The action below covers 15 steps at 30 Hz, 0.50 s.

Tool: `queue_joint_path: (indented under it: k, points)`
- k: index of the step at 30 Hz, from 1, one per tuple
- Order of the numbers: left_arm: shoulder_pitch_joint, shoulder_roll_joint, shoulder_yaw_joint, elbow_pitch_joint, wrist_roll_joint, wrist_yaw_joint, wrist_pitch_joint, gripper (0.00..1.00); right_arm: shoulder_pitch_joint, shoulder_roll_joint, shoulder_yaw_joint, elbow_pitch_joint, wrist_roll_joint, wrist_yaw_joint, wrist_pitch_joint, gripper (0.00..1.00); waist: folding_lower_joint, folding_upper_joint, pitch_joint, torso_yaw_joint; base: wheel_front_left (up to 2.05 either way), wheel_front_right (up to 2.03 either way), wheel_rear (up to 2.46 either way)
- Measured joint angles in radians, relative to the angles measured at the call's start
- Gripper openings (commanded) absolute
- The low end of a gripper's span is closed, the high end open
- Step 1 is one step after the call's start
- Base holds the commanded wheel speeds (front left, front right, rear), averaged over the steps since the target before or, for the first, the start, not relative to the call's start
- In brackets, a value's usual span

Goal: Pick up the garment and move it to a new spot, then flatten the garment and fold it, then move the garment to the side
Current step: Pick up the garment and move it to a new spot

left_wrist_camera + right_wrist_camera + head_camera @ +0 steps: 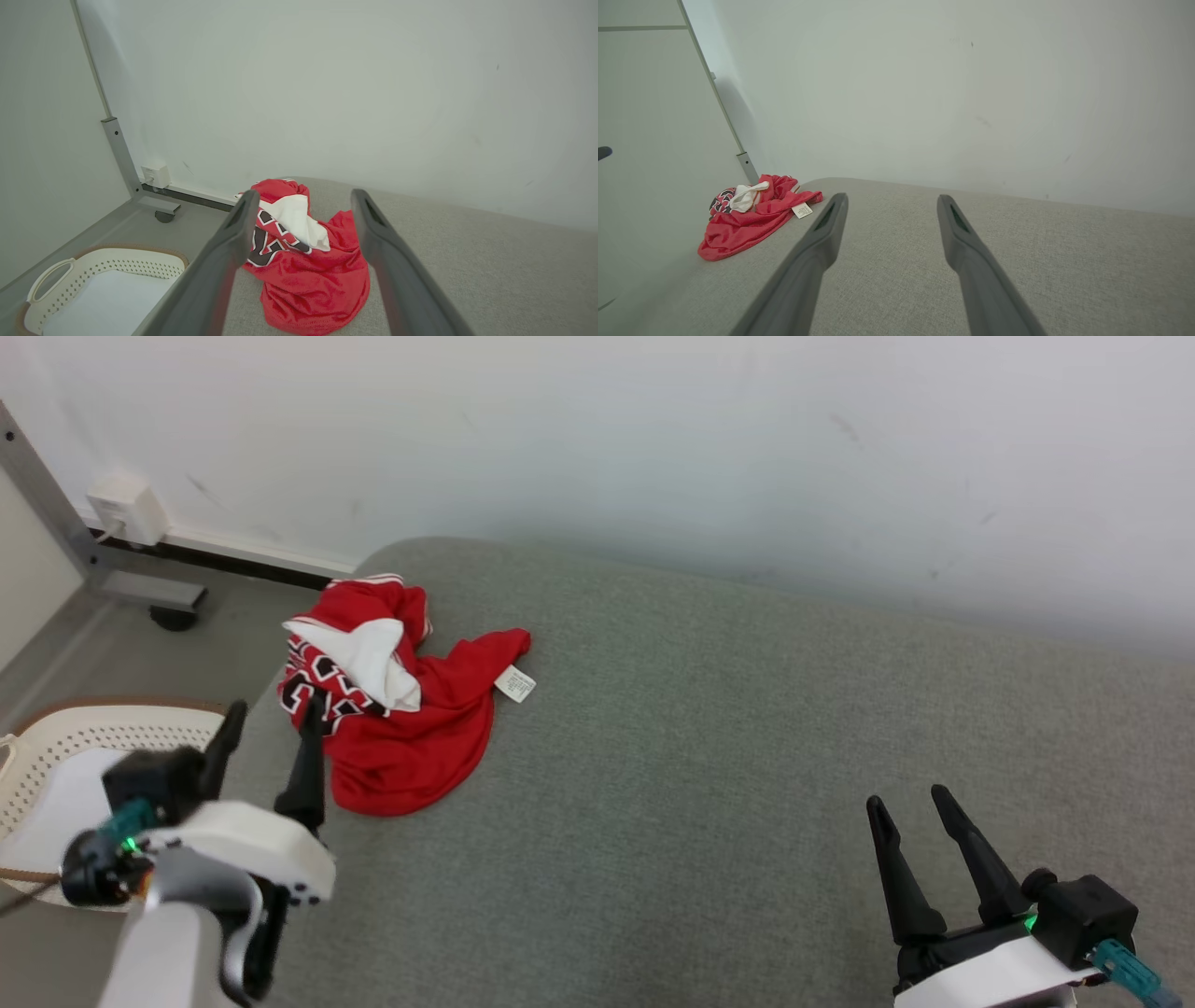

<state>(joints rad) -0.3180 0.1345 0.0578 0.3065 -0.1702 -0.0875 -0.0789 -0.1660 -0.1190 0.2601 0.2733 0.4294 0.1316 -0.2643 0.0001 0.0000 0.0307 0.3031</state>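
A crumpled red garment [411,728] with white lining and black-and-white lettering lies at the far left corner of the grey cushioned surface [747,728]. It also appears in the left wrist view [308,270] and the right wrist view [747,219]. A white label [515,683] sticks out at its right edge. My left gripper [271,714] is open just left of and in front of the garment, one fingertip overlapping its lettered edge. My right gripper [910,798] stands open, with nothing in it, over the surface near the front right, far from the garment.
A cream perforated basket [56,756] with a white lining sits on the floor left of the surface. A grey metal post with a caster foot [173,616] and a white wall box [126,509] stand by the wall behind it. The pale wall bounds the far edge.
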Motion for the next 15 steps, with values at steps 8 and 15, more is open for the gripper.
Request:
queue_joint_path:
  k: [8, 15]
  points:
    - [-0.214, 0.112, 0.049, 0.094, -0.063, -0.015, 0.191, 1.00, -0.064, -0.002, -0.002, -0.015, -0.008, 0.000, 0.000, 1.00, 0.0001, 0.0000, 0.093, -0.087, 0.00, 0.00, 0.00]
    - [-0.329, 0.214, 0.123, 0.291, -0.116, 0.000, 0.281, 1.00, -0.108, -0.002, -0.007, -0.026, -0.016, 0.000, 0.000, 1.00, 0.0002, 0.0000, 0.173, -0.194, 0.00, 0.00, 0.00]
